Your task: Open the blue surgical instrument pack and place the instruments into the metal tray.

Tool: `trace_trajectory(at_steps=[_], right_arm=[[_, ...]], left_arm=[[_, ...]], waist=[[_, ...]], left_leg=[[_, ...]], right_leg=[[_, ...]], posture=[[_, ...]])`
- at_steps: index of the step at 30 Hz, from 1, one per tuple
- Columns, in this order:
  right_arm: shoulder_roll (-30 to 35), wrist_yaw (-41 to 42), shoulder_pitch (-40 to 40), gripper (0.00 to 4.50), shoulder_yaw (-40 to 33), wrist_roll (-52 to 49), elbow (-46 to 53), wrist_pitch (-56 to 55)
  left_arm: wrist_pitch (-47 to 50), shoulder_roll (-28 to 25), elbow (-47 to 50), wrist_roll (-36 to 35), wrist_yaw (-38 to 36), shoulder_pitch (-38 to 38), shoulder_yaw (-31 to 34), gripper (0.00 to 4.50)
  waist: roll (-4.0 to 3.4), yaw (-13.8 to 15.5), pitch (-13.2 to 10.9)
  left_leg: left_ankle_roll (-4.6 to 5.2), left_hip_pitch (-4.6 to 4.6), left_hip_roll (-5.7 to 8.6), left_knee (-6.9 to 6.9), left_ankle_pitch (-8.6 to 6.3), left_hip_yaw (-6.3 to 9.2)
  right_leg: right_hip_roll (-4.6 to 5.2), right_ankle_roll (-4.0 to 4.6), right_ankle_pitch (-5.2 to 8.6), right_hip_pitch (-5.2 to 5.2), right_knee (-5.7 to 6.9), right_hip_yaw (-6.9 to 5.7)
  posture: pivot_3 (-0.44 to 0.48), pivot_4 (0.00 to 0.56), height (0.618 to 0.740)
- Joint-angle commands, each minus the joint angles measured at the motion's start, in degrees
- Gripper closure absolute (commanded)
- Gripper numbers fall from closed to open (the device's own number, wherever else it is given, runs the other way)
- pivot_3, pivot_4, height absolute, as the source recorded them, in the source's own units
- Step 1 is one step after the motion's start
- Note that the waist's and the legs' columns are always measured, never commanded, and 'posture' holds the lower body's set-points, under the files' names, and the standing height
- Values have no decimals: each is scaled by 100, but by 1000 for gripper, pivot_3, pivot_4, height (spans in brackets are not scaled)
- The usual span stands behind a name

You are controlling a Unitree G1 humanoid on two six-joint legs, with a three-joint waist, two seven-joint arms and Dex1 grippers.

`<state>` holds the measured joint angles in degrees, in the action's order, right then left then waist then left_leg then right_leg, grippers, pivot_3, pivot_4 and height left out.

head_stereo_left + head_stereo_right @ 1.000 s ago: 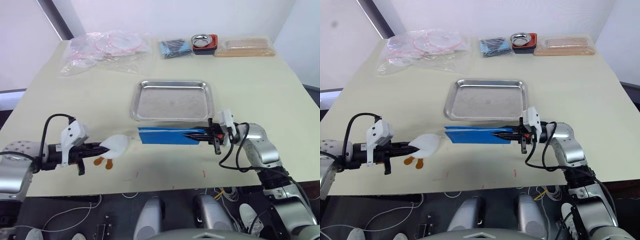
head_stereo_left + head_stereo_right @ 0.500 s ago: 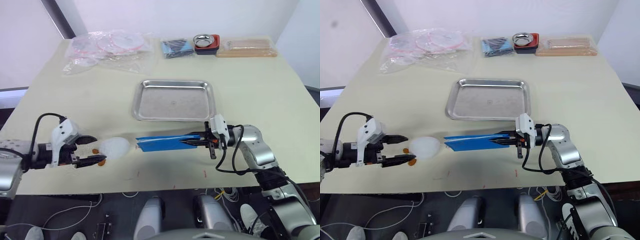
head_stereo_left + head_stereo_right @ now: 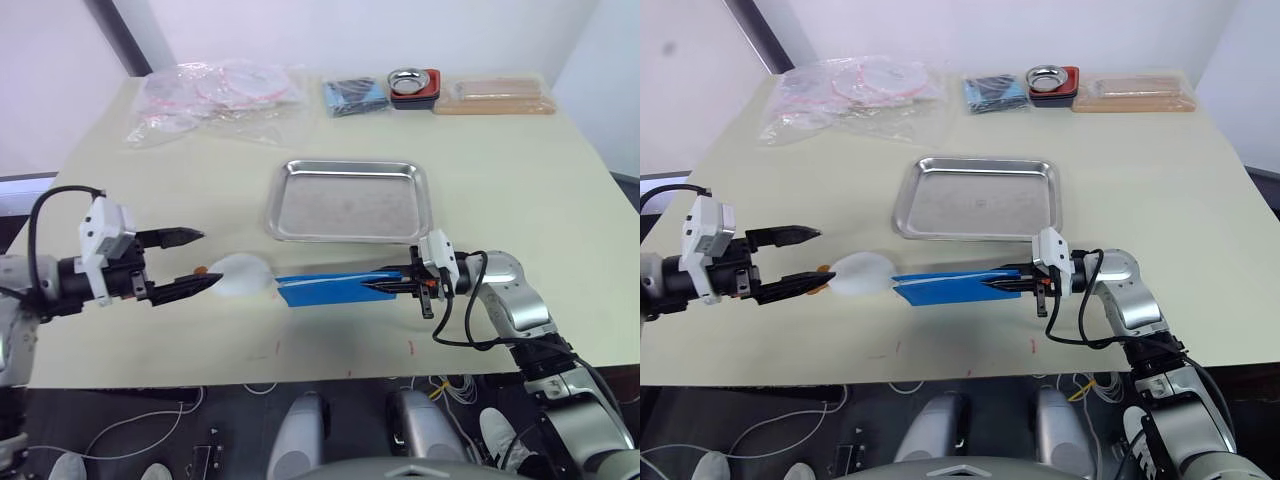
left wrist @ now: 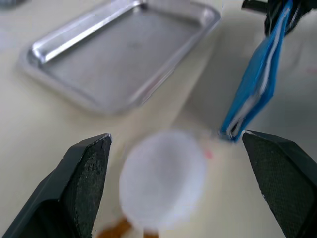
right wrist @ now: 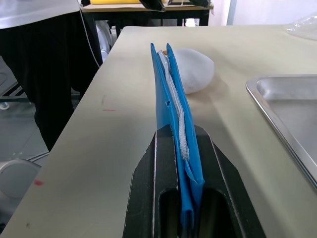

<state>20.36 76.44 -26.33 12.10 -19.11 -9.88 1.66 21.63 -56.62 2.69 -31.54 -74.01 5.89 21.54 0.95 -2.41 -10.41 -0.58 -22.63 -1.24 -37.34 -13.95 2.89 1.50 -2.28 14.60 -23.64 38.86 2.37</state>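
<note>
A pale cream table (image 3: pixel 500 170) fills the scene. Near its middle sits the metal tray (image 3: pixel 347 200), shallow, shiny and bare, with no tools in it. Just in front of the tray, the blue surgical instrument pack (image 3: pixel 335 288) is held up off the table, long edge down, instead of lying flat. The right gripper (image 3: pixel 392 286) is clamped on the pack's right end, with one black finger on each face, as the right wrist view shows close up. The pack there looks like two blue fabric layers pressed around a pale slotted lining, not yet opened. At its left end lies a soft white rounded pad (image 3: pixel 240 275) with small orange bits beside it. The left gripper (image 3: pixel 190 262) hovers close to that pad with its two fingers spread wide and nothing between them. Judging by its look, the pack is thin, floppy cloth, stiffened and weighted by the instruments tucked inside, so it would probably sag or spill if tipped. A sensible hold for the free gripper is the loose upper flap at the left end, peeling one layer away while the right keeps its pinch.
</note>
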Motion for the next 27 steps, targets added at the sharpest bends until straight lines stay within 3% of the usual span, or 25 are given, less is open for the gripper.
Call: trace_trajectory(at_steps=[1, 12, 27], right_arm=[[-25, 74, -151, 4500, -42, -156, 115, 3], [-22, 45, -103, 4500, -72, -185, 199, 106], [-23, 28, -60, 4500, -58, -194, 239, 186]], left_arm=[[-266, 149, 54, 123, 10, 150, -301, 42], [-556, 525, -266, 319, -321, 703, -1203, 42], [-673, 1068, -496, 461, -227, 1086, -1717, 42]], waist=[[0, -5, 0], [0, 9, 0], [0, 7, 0]], left_leg=[[0, 0, -1, 0, 0, 1], [0, 0, 0, -2, 0, 4], [0, -1, 0, -4, 0, 5]], right_leg=[[-2, 0, 0, 0, 0, -1], [-4, 1, -1, 1, 1, -3], [-4, 1, -1, 1, 2, -3]], posture=[[0, 150, 740], [0, 150, 740], [0, 150, 740]])
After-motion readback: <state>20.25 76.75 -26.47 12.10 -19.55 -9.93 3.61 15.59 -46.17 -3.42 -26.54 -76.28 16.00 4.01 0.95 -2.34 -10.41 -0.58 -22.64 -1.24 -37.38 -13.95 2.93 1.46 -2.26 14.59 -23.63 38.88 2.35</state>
